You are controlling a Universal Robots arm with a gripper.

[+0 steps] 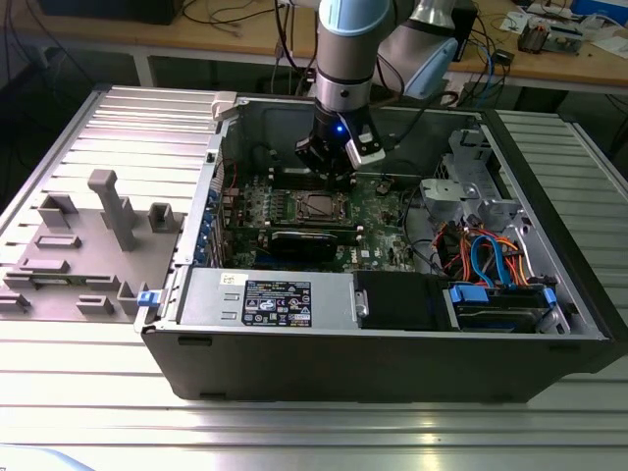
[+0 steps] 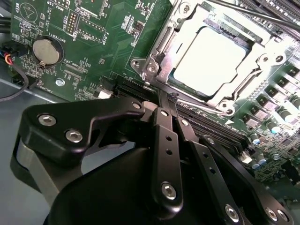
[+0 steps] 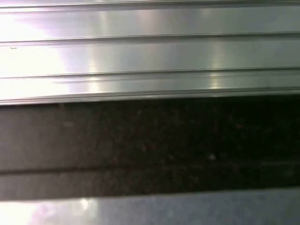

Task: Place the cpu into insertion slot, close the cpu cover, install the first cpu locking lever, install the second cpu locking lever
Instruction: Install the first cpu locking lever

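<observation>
The cpu [image 2: 208, 61] lies flat in the insertion slot [image 1: 316, 206] on the green motherboard [image 2: 103, 56], its pale metal top showing through the window of the cpu cover [image 2: 158, 52]. The silver cover is down over it. One thin locking lever [image 2: 199, 104] runs along the socket edge nearest my fingers, and another thin rod [image 2: 262, 16] crosses beyond the far edge. My gripper [image 2: 171, 99] is shut, with its black fingers [image 2: 165, 136] pressed together. The tips sit right at the near lever, at the socket's edge. In the exterior view the gripper [image 1: 329, 169] hangs just behind the socket.
Long black memory slots [image 2: 213, 125] lie between my fingers and the socket. A coin battery [image 2: 46, 50] sits on the board. The open case [image 1: 373, 363] walls surround the board, with a power supply [image 1: 265, 299] and a cabled drive bay [image 1: 491, 260]. A grey fixture [image 1: 98, 226] stands at the exterior view's left.
</observation>
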